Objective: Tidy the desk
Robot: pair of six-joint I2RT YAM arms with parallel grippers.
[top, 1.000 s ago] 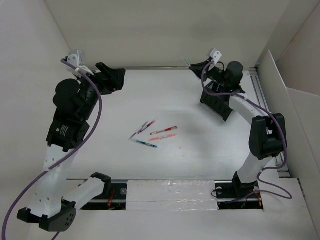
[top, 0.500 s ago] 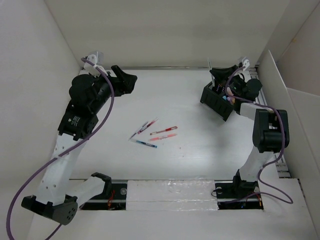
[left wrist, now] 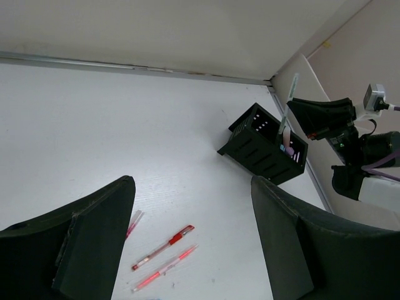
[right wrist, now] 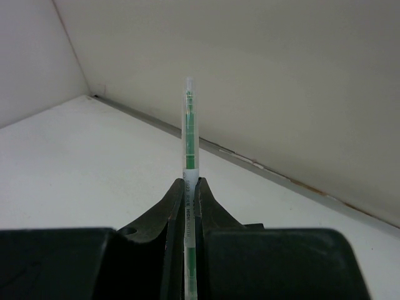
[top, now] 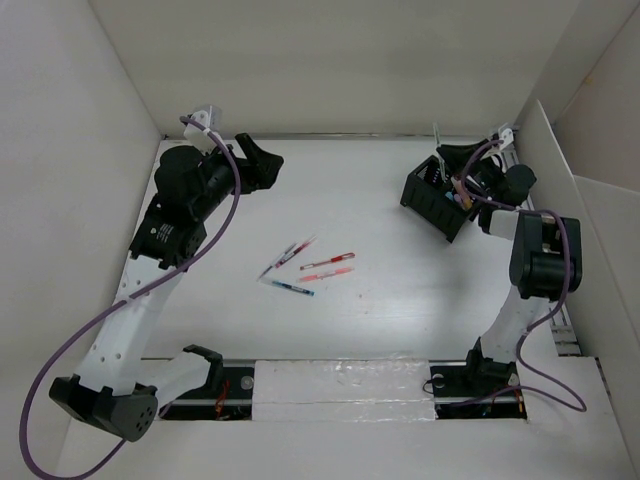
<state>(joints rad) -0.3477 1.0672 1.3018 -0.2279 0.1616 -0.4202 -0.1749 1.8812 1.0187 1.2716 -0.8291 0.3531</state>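
Observation:
The desk (top: 390, 310) is a white tabletop between white walls. Several pens lie loose near its middle, among them a red pen (top: 328, 261) and a blue one (top: 288, 287). The red pen (left wrist: 164, 247) also shows in the left wrist view. My right gripper (top: 457, 165) is shut on a green highlighter (right wrist: 189, 131) and holds it upright over the black slotted organizer (top: 437, 200). In the left wrist view the highlighter's (left wrist: 289, 100) lower end is at the organizer's (left wrist: 262, 147) top. My left gripper (top: 268, 162) is open and empty, raised over the far left of the desk.
White panel walls border the desk on the left, far and right sides, and a metal rail (top: 535, 215) runs along its right edge beside the organizer. Another item stands in the organizer (left wrist: 287, 149). Both arm bases sit at the near edge.
My right gripper has swung right with the highlighter, from left of the organizer to above it. My left arm has moved right and a little lower, still open.

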